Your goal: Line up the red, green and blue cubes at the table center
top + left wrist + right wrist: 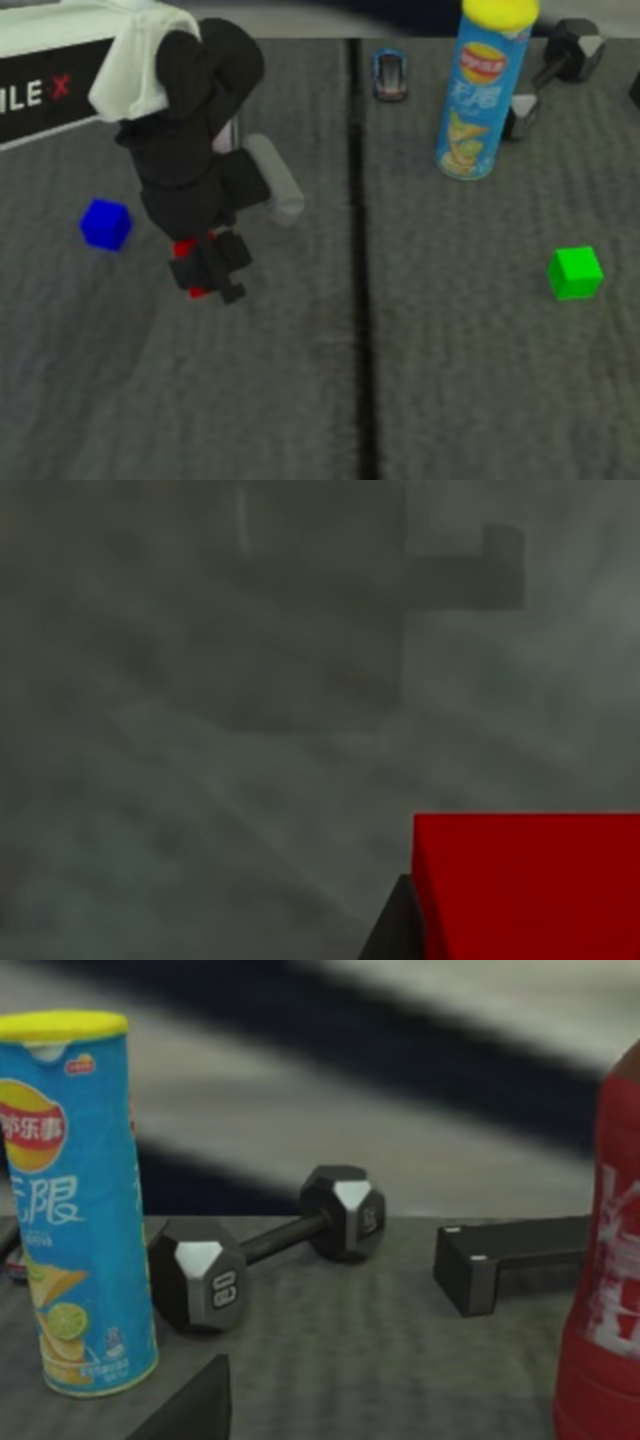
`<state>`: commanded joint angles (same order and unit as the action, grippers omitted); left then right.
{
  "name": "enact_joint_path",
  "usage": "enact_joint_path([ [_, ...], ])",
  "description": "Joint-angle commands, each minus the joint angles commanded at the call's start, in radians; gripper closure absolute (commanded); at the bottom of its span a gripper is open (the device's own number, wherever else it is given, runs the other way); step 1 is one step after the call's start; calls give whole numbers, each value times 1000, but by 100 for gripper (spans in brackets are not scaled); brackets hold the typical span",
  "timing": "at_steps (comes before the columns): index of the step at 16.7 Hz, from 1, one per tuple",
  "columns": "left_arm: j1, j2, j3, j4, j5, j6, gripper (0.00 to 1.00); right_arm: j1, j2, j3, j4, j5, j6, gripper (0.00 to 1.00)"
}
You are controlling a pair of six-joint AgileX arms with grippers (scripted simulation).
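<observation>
The dark grey, coarse-textured tabletop [480, 380] is split by a thin straight black seam [358, 300] running down its centre. At the top view's left, a white base panel [50, 70] shows the cut-off letters "ILE X", and my left arm, black with a white shell [185, 130], reaches down from it, hiding much of what lies beneath. Its black left gripper [205, 270] is closed around the small glossy red cube [185, 247], of which only slivers show from above; the left wrist view shows one flat red face [530, 880] beside a dark finger. The tall blue cardboard chip can [482, 90] with a yellow lid stands right of the seam, bearing a round logo and Chinese characters. A black hexagonal dumbbell [560, 65] lies behind it, partly hidden. A small toy car [390, 73] sits near the seam. The green cube [575, 272] rests well right; the blue cube [105, 223] lies left of the gripper. The right arm stays out of the top view; whether its gripper is open cannot be told.
</observation>
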<state>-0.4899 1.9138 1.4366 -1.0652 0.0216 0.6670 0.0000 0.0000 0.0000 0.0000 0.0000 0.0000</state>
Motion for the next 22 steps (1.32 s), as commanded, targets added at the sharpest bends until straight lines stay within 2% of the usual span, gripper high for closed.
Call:
enact_joint_path([
  [4,-103,-46,-31,-20,4,178,100,0,0,0,0,0,0,0],
  [7,-150,-72,-47,-26,5,257,100,0,0,0,0,0,0,0],
  [13,-149,-64,-55,-8,5,262,100,0,0,0,0,0,0,0],
  [19,-151,3,-185,191,6,263,100,0,0,0,0,0,0,0],
  [22,-153,20,-216,235,6,264,100,0,0,0,0,0,0,0],
])
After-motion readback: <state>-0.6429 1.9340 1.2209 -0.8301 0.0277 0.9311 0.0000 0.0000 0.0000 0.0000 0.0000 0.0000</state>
